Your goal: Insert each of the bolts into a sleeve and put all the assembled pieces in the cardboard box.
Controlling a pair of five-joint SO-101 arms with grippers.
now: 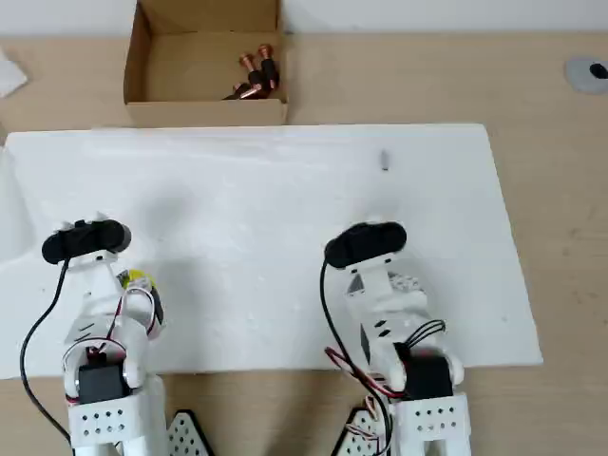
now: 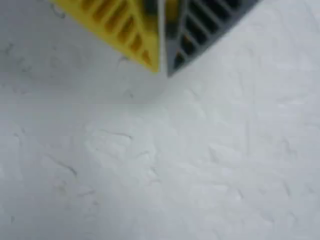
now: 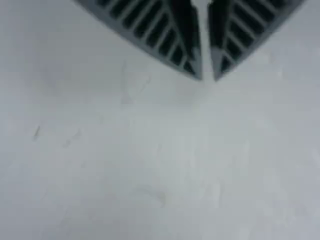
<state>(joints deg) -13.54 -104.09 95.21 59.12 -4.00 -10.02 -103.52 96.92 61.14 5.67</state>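
Done: shiny copper-and-black assembled pieces (image 1: 255, 78) lie in the brown cardboard box (image 1: 204, 112), far left.
Left to do: maybe nothing; a tiny grey speck (image 1: 385, 160) on the bumpy white mat (image 1: 256, 190) is too small to tell.
Left gripper (image 2: 162, 70): ribbed yellow and grey fingers together, empty.
Right gripper (image 3: 207, 75): ribbed grey fingers nearly together, empty.

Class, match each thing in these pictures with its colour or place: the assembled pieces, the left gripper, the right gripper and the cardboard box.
Column A
1. assembled pieces
2. left gripper
3. right gripper
4. cardboard box

Column B
a. grey on both sides
b. on the wooden table, past the white sheet
c. lying inside the box
d. yellow on one side, grey on the other

Pairs: 1-c, 2-d, 3-a, 4-b
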